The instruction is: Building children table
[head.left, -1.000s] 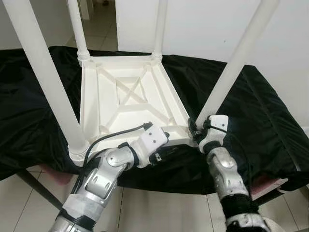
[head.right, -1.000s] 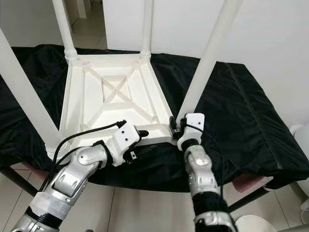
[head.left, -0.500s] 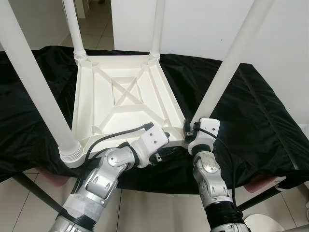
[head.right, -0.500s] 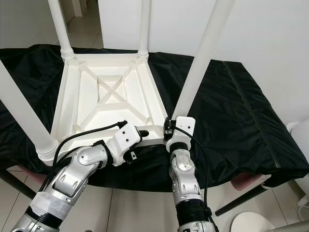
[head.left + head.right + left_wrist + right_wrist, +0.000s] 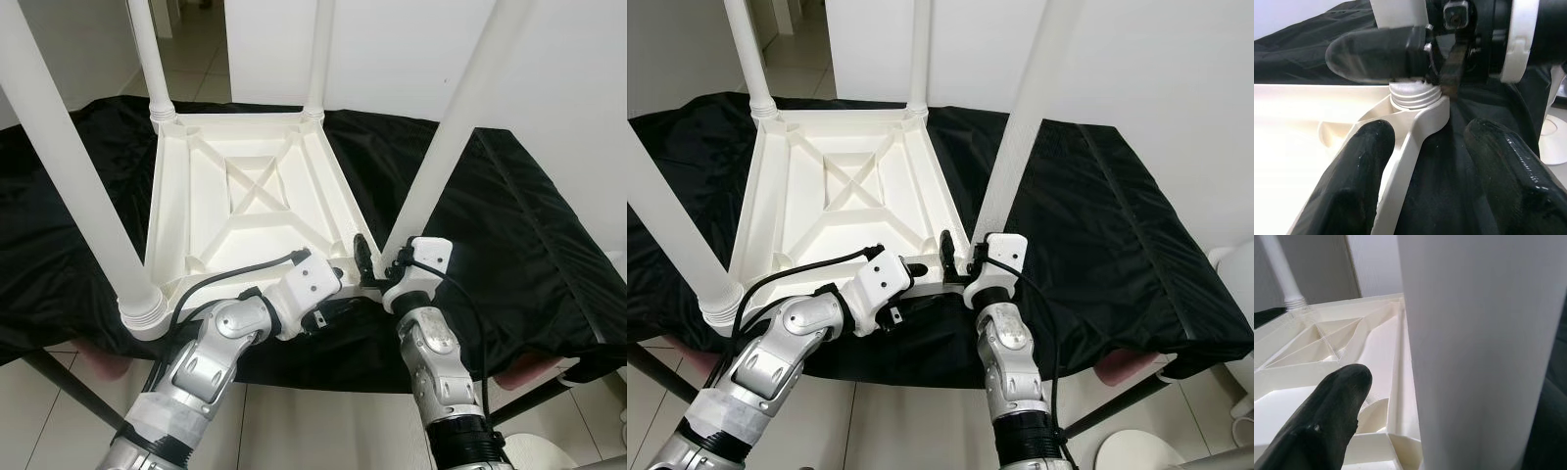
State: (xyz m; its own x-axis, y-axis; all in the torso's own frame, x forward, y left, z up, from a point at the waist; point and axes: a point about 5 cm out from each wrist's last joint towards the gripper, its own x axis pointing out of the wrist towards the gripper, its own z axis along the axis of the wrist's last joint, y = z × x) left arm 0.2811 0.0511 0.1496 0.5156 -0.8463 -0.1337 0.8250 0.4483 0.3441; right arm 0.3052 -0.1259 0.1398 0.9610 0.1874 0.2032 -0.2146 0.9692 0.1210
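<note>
A white plastic children's table [image 5: 245, 196] lies upside down on a black cloth, with its legs pointing up. My right gripper [image 5: 382, 266] is open at the base of the near right leg [image 5: 446, 147]. One black finger [image 5: 1327, 406] stands off to the side of that leg [image 5: 1479, 347]. My left gripper [image 5: 1425, 142] is open and straddles the tabletop's near rim [image 5: 1410, 132] just beside that corner, where the leg's threaded end [image 5: 1415, 93] sits in its socket. One left finger [image 5: 1359, 161] rests against the rim; the other is apart from it.
The black cloth [image 5: 509, 225] covers a work table whose near edge is right before me. The near left leg [image 5: 78, 166] and two far legs [image 5: 152, 59] rise high. A white wall stands behind, with tiled floor below and a round white object [image 5: 1136, 455] at lower right.
My right gripper's finger has swung out from the leg base, so it stands wider than before. The left arm has stayed put. The camera shifted slightly one second ago.
</note>
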